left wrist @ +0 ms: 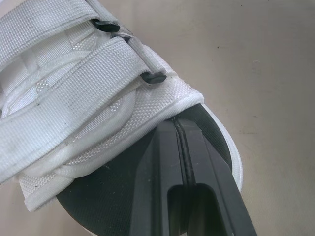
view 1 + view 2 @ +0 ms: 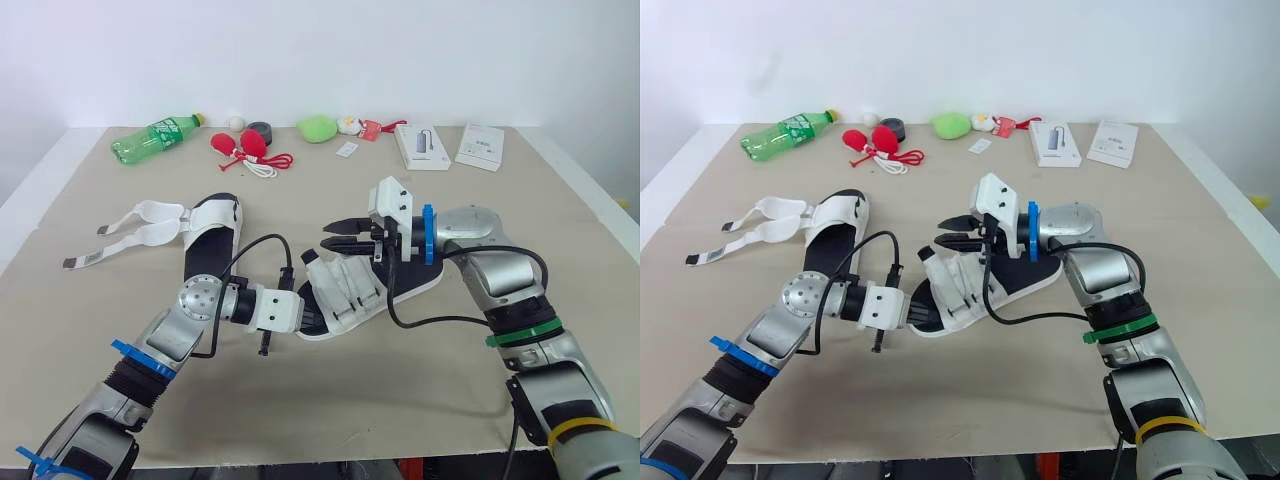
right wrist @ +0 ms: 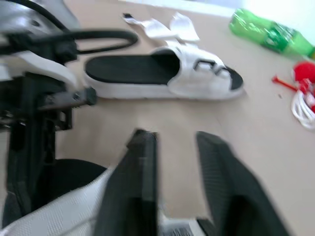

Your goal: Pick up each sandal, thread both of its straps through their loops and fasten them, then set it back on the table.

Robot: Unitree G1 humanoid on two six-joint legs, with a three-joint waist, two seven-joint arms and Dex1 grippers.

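Observation:
A white sandal with a black insole [image 2: 345, 285] lies mid-table, both of its straps [image 1: 74, 98] running across the upper through their black loops. My left gripper [image 2: 312, 315] is at its toe end, fingers shut, the tips [image 1: 174, 123] lying on the insole against the edge of the upper. Just above the sandal's heel side my right gripper [image 2: 338, 235] hovers open, nothing between its fingers [image 3: 224, 162]. The second sandal [image 2: 212, 240] lies to the left, its two straps [image 2: 140, 225] spread loose on the table.
Along the far edge lie a green bottle [image 2: 155, 138], red objects with a cord [image 2: 245, 148], a dark tape roll [image 2: 260, 130], a green lump [image 2: 317, 128], and two flat boxes [image 2: 421, 146] [image 2: 480, 146]. The table [image 2: 330, 400] is bare towards me.

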